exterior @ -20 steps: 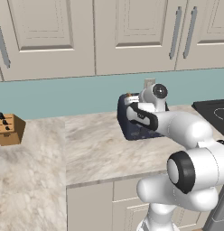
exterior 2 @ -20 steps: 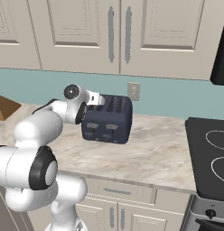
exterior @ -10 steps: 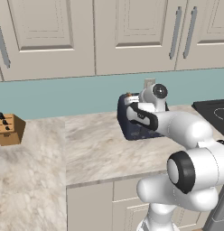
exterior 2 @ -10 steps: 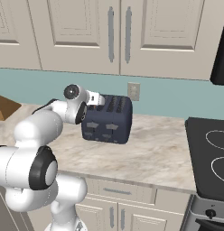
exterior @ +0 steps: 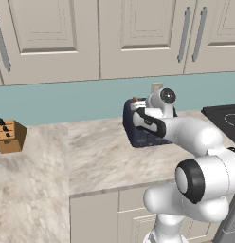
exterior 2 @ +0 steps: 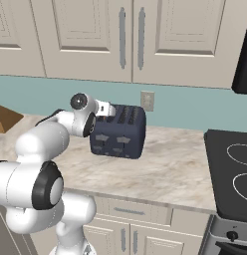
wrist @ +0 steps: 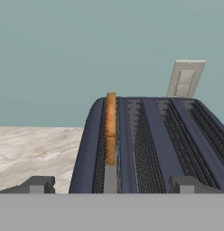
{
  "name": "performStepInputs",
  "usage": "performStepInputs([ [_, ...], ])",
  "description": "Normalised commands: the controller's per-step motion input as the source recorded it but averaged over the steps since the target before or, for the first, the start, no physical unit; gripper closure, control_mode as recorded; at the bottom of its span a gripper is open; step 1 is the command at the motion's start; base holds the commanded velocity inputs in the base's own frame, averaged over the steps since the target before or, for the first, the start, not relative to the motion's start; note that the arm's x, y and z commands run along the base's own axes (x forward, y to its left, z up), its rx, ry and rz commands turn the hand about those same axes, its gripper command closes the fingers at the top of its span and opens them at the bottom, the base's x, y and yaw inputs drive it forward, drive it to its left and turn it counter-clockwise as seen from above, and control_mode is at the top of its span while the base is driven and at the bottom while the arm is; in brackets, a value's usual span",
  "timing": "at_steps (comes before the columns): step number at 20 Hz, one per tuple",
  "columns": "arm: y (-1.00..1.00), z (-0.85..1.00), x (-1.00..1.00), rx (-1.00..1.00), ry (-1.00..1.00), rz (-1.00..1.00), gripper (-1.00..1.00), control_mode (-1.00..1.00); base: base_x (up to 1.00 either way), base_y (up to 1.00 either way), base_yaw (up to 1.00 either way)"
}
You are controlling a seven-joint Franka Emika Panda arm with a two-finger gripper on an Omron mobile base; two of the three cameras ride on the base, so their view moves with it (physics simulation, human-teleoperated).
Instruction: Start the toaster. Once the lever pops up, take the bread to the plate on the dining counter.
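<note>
**Toaster station: gripper parked at the toaster's end, jaws wide, nothing held**

Item 1, toaster (exterior 2: pixel 119 132). I see a boxy dark navy 4-slot unit standing upright on the marbled kitchen counter (exterior 2: pixel 170 169), close to the teal backsplash. Small grey panels show on the face turned toward the right base camera. I use it as my landmark for everything below.

Item 2, bread (wrist: pixel 110 122). 1 golden-brown slice stands on edge in the outermost slot on the left of the hand view, its top poking a little above the toaster's rim. In the left base view it shows as a small brown tip (exterior: pixel 135 99) at the toaster's top corner.

Item 3, gripper (wrist: pixel 110 184). My hand sits at the toaster's end, level with its top, looking along the slots. The 2 finger tips stand far apart, in the hand view 1 outside the toaster's left side and 1 in front of the right-hand slots, as wide as they go, and they grasp nothing. I cannot tell whether either tip touches the casing.

Item 4, wall outlet (exterior 2: pixel 147 100). Pale plate on the backsplash just behind the toaster.

Item 5, knife block (exterior: pixel 9 136). Tan wood, well apart from the toaster, on the counter's far left.

Item 6, stovetop (exterior 2: pixel 235 174). Black, beside the toaster on the opposite side from my arm.
</note>
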Motion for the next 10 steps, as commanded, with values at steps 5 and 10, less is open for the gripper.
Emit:
performStepInputs([
  [5, 0.00, 0.00, 0.00, 0.00, 0.00, 0.00, -1.00, -1.00, 0.00, 0.00, 0.00],
  [10, 0.00, 0.00, 0.00, 0.00, 0.00, 0.00, -1.00, -1.00, 0.00, 0.00, 0.00],
])
